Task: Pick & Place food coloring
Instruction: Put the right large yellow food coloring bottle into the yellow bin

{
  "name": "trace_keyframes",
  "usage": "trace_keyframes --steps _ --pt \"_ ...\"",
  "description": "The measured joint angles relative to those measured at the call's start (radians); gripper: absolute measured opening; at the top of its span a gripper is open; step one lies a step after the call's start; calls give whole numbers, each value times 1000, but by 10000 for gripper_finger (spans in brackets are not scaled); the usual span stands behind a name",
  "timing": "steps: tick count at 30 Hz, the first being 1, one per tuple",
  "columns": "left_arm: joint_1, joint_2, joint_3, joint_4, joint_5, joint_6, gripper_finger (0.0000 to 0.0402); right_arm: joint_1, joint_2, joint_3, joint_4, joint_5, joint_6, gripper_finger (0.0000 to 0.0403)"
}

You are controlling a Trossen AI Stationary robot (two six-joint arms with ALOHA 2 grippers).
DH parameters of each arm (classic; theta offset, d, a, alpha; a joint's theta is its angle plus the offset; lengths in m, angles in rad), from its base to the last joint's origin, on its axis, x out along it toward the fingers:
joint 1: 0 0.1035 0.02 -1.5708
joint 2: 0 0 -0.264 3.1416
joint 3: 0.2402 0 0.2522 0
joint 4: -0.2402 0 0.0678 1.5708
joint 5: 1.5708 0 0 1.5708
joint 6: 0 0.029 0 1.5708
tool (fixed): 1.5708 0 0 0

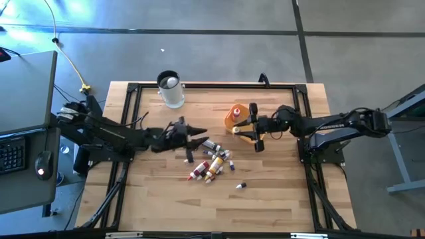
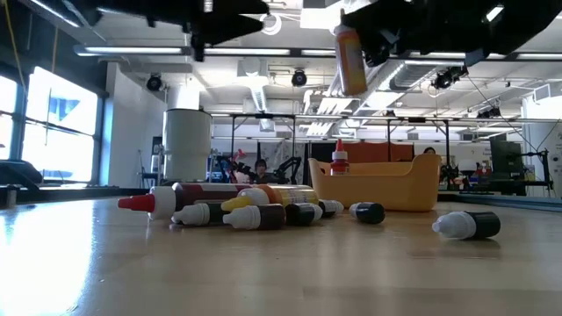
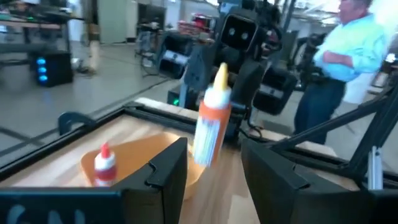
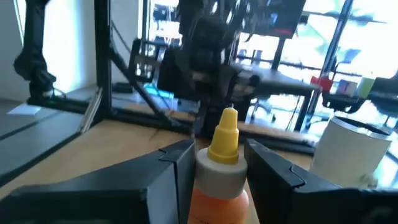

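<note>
Above the orange-yellow plastic tray, my right gripper pinches a small squeeze bottle with an orange body and a yellow pointed cap, one finger on each side just under its white collar. It hangs tilted in the low view, clear of the table, and one red-capped bottle already stands in the tray. I judge this is the handover step: I want the bottle held in my left gripper before I let the right fingers part. My left gripper moves towards the held bottle, part open and holding nothing, high above the heap of loose food coloring bottles on the wooden table. One dark, white-capped stray lies apart from the heap.
</note>
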Motion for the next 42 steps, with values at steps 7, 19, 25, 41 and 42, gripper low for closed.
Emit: trace_keyframes --steps 7,19,25,41,42 --pt "95 246 288 -238 117 76 152 9 4 9 -15 76 22 116" --pt "111 416 721 -804 80 108 152 9 4 9 -35 74 23 117" --pt "111 415 732 -838 74 82 152 9 5 9 -44 68 18 117" --pt "109 412 734 -932 97 86 152 9 5 9 -86 127 0 117" --pt "104 412 734 -936 96 74 152 9 5 9 -86 147 -11 117"
